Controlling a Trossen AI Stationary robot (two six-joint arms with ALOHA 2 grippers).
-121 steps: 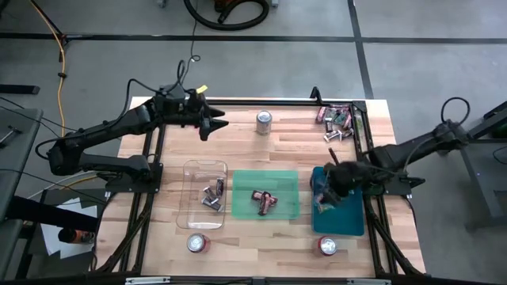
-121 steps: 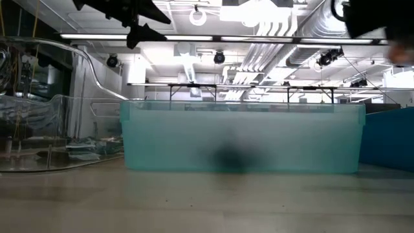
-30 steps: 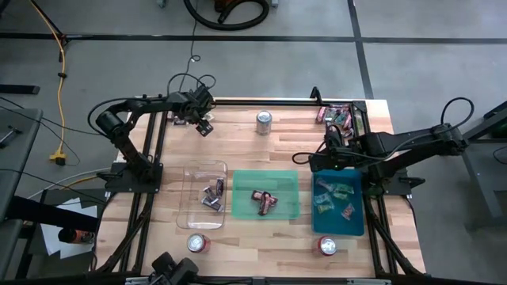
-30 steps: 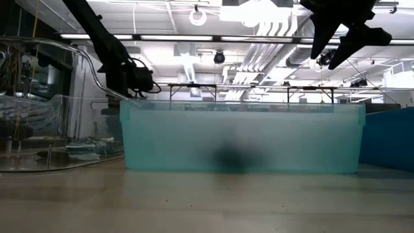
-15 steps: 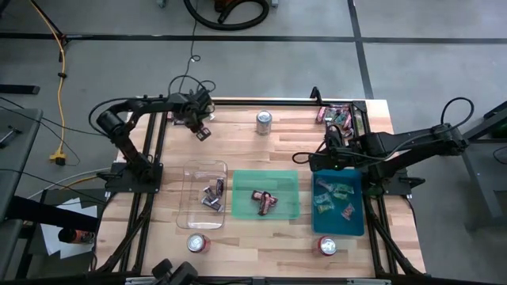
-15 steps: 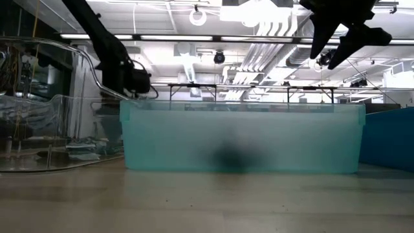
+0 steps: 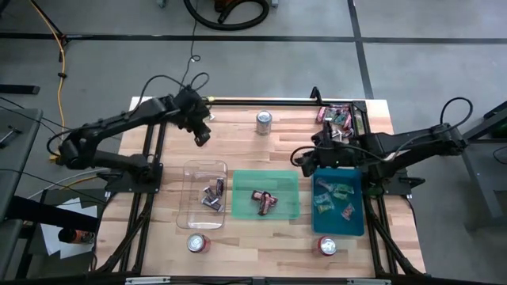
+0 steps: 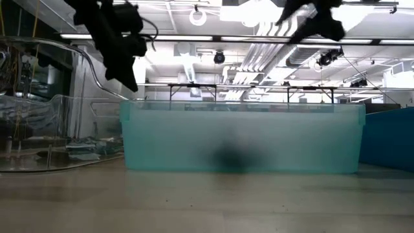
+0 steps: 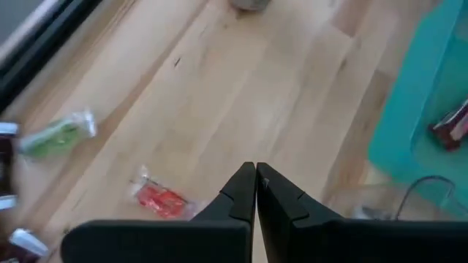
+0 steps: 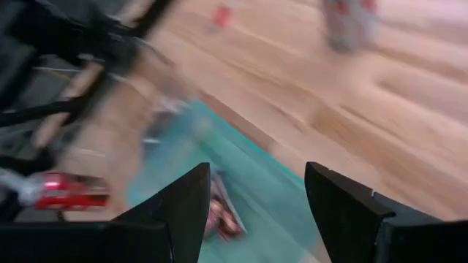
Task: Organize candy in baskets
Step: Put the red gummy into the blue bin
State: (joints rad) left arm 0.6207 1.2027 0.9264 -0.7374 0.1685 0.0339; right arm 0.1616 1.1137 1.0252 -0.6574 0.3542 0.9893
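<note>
Green basket (image 7: 266,194) at table centre holds maroon candy (image 7: 264,199). Left gripper (image 7: 202,137), at its 11 o'clock, is pressed together on nothing visible. Right gripper (image 7: 303,165), at 2 o'clock, is spread; its wrist view is blurred.

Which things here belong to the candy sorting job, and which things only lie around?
Belong to the job:
- clear basket
- green basket
- teal-blue basket
- candy pile at the table's far right corner
- candies inside the baskets

Only lying around:
- three drink cans
- black metal frame
</note>
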